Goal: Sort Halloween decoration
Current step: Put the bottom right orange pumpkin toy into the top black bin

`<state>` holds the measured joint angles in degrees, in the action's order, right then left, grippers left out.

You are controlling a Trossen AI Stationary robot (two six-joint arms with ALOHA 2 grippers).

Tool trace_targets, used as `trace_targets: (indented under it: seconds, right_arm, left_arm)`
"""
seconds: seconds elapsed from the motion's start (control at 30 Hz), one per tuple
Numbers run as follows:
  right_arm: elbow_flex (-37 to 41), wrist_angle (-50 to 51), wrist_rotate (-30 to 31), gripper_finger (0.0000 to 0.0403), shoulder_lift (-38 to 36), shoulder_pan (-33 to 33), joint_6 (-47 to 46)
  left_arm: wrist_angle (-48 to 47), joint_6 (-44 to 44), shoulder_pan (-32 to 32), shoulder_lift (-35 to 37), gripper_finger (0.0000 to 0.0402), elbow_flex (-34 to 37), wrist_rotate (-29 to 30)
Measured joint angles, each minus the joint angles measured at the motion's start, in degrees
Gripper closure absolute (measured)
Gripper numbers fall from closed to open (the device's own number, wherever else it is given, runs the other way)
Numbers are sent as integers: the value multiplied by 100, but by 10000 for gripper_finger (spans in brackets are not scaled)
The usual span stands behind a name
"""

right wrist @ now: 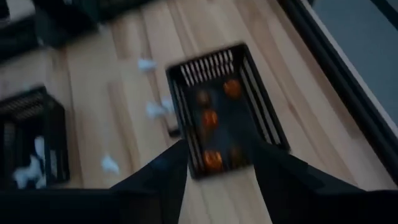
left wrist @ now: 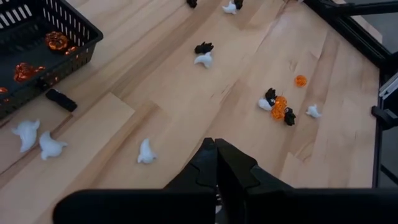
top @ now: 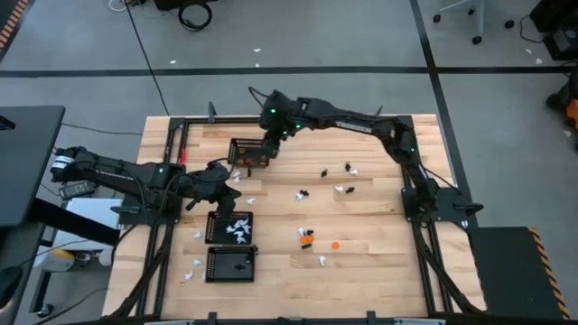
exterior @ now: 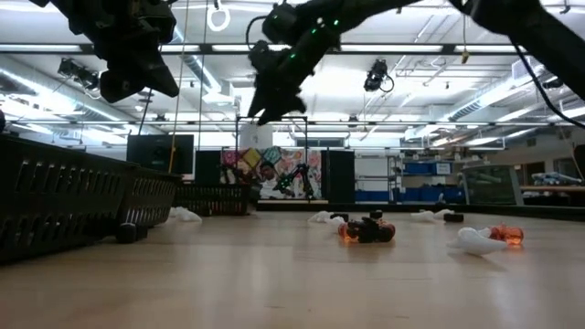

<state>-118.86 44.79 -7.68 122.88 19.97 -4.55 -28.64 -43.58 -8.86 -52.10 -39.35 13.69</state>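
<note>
The right tool [top: 267, 149], fingers partly open and empty, hangs above the far basket [top: 248, 152] holding orange pieces [right wrist: 212, 158]. The left tool [top: 219, 173], pinched closed, is at its eight o'clock. Loose pieces [top: 307, 236] lie on the table [top: 379, 253] toward four o'clock.

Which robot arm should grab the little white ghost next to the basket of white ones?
Probably the left. The left gripper hangs, fingers shut, close to the loose white piece just above the basket of white pieces. The right gripper is open over the basket with orange pieces, farther off.
</note>
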Motion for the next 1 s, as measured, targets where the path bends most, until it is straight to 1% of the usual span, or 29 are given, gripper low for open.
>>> trace_targets:
  seconds: [0.1, 0.23, 0.37, 0.5, 0.63, 0.73, 0.83, 1.0]
  right_arm:
    - [372, 189, 119, 227, -412, -79, 28]
    - [1223, -65, 125, 243, -1103, -277, -129]
    - [2315, -450, 132, 254, -1849, -600, -433]
    - [3447, -737, 349, 256, -2528, -1037, -543]
    - [4605, -1409, 452, 256, -3087, -1479, -876]
    - [5354, -1983, 609, 256, -3380, -1814, -1050]
    - [5938, -2286, 657, 253, -3587, -2093, -1436]
    - [6553, -2338, 542, 234, -3814, -2608, -1850]
  left_arm:
    - [-2, 105, 0, 0, 393, 0, -2]
    - [0, 195, 0, 2, 393, 0, -4]
    - [-2, 226, 0, 2, 393, 0, -4]
    - [0, 234, 0, 2, 393, 0, -4]
    - [6, 285, 0, 2, 393, 0, -4]
    - [8, 345, 2, 2, 393, 0, -4]
    - [1, 399, 2, 2, 393, 0, -5]
    - [-231, 312, 2, 2, 393, 0, -13]
